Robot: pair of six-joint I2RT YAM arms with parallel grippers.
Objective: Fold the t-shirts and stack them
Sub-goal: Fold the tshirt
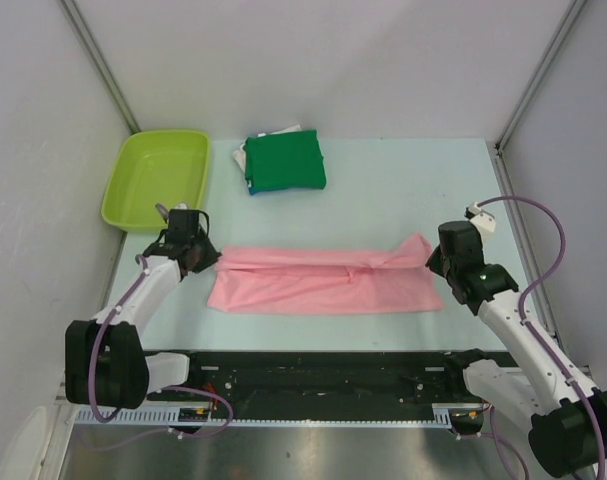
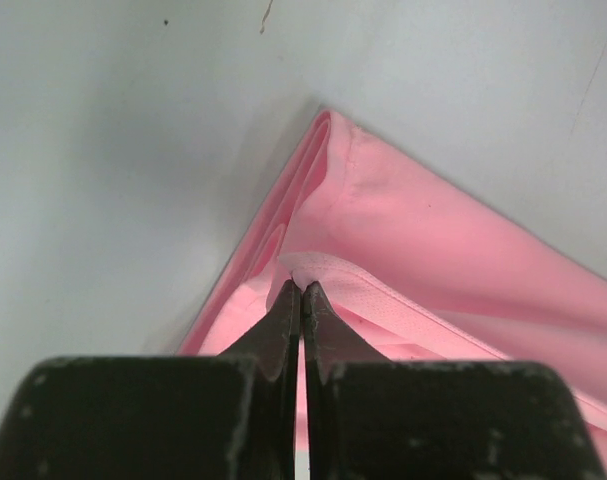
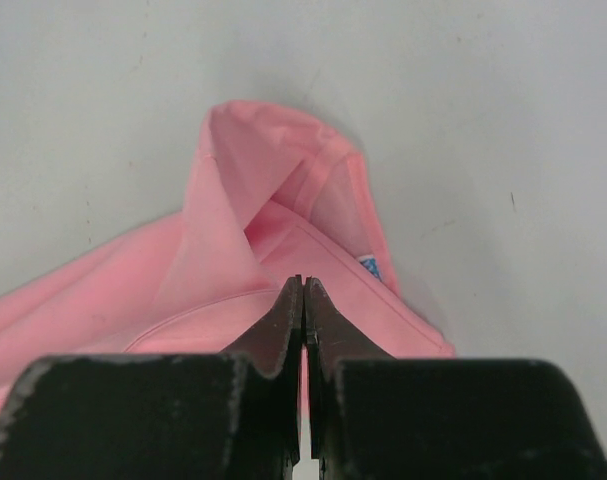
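The light pink t-shirt [image 1: 323,285] lies folded into a long strip across the table in front of the arms. My left gripper [image 1: 205,258] is shut on its far left corner; in the left wrist view the closed tips [image 2: 302,288] pinch a raised fold of the pink hem [image 2: 383,300]. My right gripper [image 1: 433,262] is shut on the far right corner, which is drawn up to it; in the right wrist view the tips [image 3: 303,283] pinch pink cloth [image 3: 213,250] next to a small blue neck label [image 3: 370,266]. A folded dark green t-shirt [image 1: 286,163] tops a stack at the back, with white cloth [image 1: 283,132] showing under it.
A lime green plastic tub [image 1: 156,175] stands at the back left, just beyond my left gripper. Grey walls with metal posts [image 1: 98,60] close in the table on the left, back and right. A black rail [image 1: 313,375] runs along the near edge between the arm bases.
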